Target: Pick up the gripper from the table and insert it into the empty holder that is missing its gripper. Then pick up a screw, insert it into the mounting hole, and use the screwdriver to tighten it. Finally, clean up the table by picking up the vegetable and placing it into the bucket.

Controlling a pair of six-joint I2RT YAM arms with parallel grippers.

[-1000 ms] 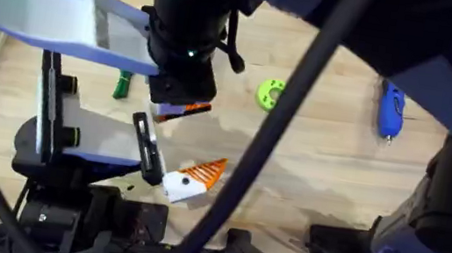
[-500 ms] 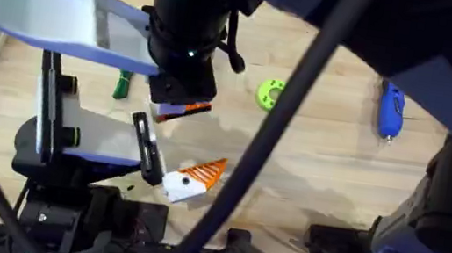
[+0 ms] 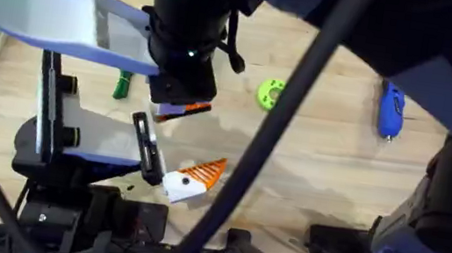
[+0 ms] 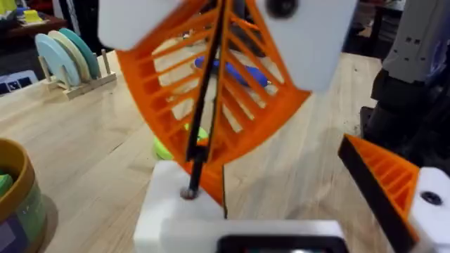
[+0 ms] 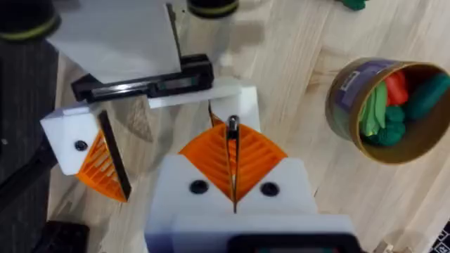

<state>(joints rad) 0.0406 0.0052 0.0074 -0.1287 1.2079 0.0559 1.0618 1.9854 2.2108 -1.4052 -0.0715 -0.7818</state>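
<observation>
My right gripper (image 5: 233, 130) is shut with a small dark screw (image 5: 232, 125) pinched at its tips, pressed against the white holder (image 5: 179, 100). From the left wrist view the right gripper's tips (image 4: 191, 188) meet the holder (image 4: 169, 207) head-on. My left gripper (image 4: 246, 235) carries the holder. An orange piece (image 3: 191, 108) shows under the left wrist; I cannot tell if it is the gripper. The green vegetable (image 3: 121, 85) lies on the table. The bucket (image 5: 336, 116) holds toy vegetables. The blue screwdriver (image 3: 390, 110) lies far right.
My left gripper's other jaw carries an orange finger (image 3: 204, 175) on a white mount (image 5: 67, 137). A lime-green disc (image 3: 270, 93) lies mid-table. A dish rack (image 4: 67, 60) stands at the back. The right arm crosses the overhead view as a large dark blur.
</observation>
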